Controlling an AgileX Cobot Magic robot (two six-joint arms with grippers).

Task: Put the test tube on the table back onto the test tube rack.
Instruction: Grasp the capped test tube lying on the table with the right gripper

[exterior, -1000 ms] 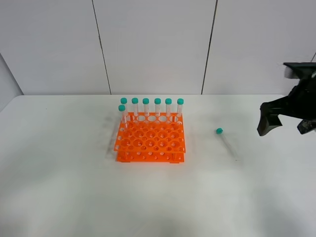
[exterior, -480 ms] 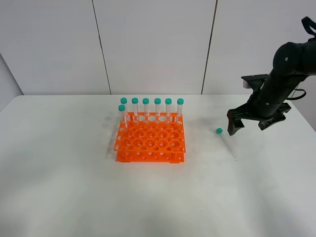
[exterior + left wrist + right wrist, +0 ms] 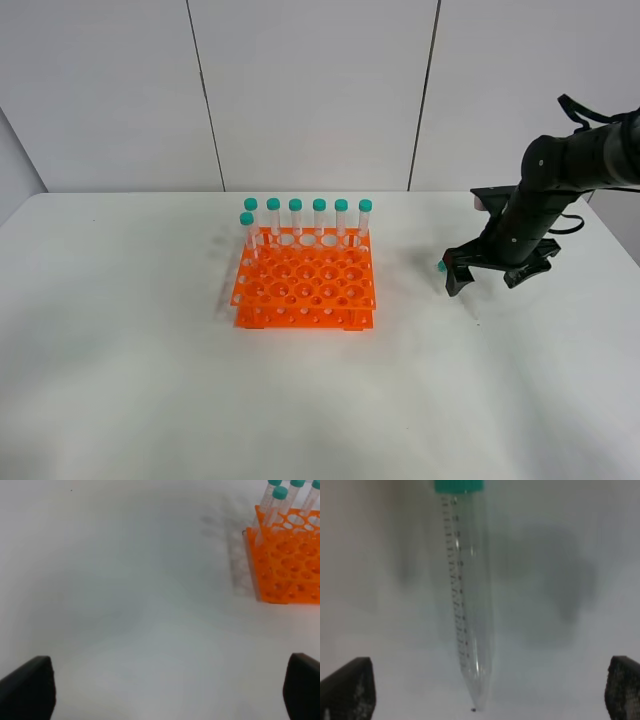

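Wide-spread right gripper (image 3: 487, 277) above test tube (image 3: 467, 595)

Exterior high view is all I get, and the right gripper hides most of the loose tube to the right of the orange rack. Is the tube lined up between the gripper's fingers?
Observer: Yes. The right wrist view shows the slender clear plastic test tube with its teal screw cap lying roughly midway between the right gripper's dark fingertips, touching neither.
Operator: Which end is nearer the gripper?
Observer: The tapered tip; it lies about level with the fingertips, with the cap farther out.
Operator: Where is the left gripper?
Observer: The left wrist view shows the left gripper open above the white matte table, with a corner of the bright orange plastic rack ahead.
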